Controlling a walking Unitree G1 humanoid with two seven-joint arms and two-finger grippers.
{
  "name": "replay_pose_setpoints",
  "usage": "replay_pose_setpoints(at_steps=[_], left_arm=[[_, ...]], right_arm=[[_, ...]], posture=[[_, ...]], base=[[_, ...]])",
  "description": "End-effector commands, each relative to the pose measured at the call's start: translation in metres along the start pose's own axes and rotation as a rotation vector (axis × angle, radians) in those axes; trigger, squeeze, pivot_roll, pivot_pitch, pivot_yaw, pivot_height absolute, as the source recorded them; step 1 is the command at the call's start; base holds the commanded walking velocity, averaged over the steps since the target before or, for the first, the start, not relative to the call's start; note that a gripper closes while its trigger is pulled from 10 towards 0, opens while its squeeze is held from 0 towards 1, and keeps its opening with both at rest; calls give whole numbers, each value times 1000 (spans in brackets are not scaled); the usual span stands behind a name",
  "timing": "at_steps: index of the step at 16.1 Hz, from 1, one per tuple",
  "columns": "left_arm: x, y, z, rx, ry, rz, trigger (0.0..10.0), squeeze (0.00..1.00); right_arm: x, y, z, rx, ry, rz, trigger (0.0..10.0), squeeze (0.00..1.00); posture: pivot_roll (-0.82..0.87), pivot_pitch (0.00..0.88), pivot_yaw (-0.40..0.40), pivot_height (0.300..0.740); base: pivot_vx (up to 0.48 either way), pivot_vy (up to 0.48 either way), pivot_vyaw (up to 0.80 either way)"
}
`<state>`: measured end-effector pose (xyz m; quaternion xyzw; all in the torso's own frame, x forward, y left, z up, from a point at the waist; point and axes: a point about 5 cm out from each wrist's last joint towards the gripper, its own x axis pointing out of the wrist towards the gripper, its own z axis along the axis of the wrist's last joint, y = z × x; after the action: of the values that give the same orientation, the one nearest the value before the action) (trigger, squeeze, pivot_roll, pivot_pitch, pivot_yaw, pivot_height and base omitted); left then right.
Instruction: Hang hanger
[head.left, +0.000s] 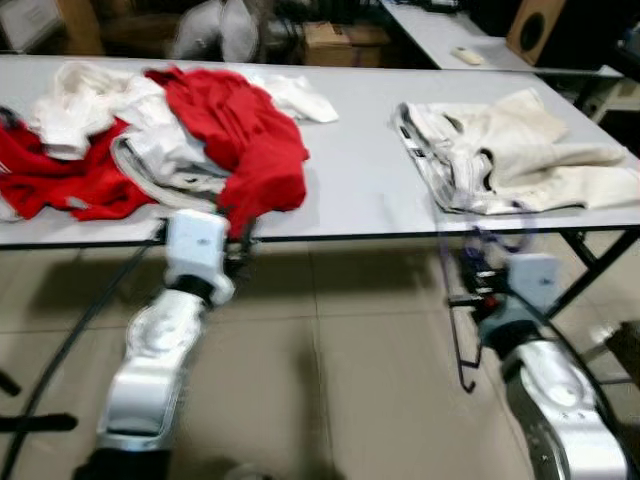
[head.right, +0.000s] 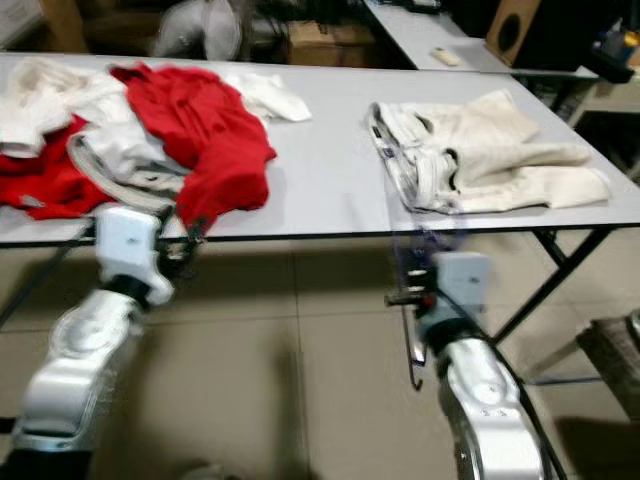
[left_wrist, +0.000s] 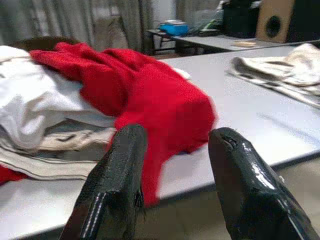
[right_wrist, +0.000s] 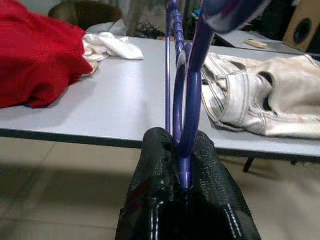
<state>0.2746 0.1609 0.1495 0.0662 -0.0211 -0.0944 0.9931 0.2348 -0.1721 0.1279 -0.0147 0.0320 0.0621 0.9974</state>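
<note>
My right gripper (right_wrist: 181, 150) is shut on a purple hanger (right_wrist: 186, 95), whose thin frame stands up between the fingers. In the eye views the gripper (head.left: 478, 292) is just in front of the grey table's (head.left: 350, 190) front edge. The hanger (head.left: 462, 330) hangs from it, its hook just below the gripper. My left gripper (left_wrist: 172, 150) is open with nothing between its fingers. It points at a red garment (left_wrist: 150, 95) that droops over the table's front edge (head.left: 250, 150). Cream trousers (head.left: 520, 150) lie flat on the table's right part.
White and red clothes (head.left: 90, 130) are heaped on the table's left part. Black table legs (head.left: 590, 270) cross at the right. Behind are a second table (head.left: 450, 35), cardboard boxes (head.left: 335, 40), a fan (head.left: 225, 25) and a speaker (head.left: 535, 25). Below is tiled floor (head.left: 330, 380).
</note>
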Motion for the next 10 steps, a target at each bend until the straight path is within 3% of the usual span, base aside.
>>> replay_pose_setpoints(at_steps=[1,9,10], left_arm=[[1,-6,2,-3,-11,-16,10000,0],[-2,0,-3,-16,-1,-8,10000,0],[-3,-2,-7,-27,17,-62,10000,353]], right_arm=[[-1,-6,4,-33,-10,-14,10000,0],[-8,-5,2,11,-8,-21,10000,0],[-8,-4,1,13,-7,-24,10000,0]], posture=[[7,54,-46,740],[2,66,-31,740],[7,63,-26,740]], base=[[349,0,800],[341,0,0],[0,0,0]])
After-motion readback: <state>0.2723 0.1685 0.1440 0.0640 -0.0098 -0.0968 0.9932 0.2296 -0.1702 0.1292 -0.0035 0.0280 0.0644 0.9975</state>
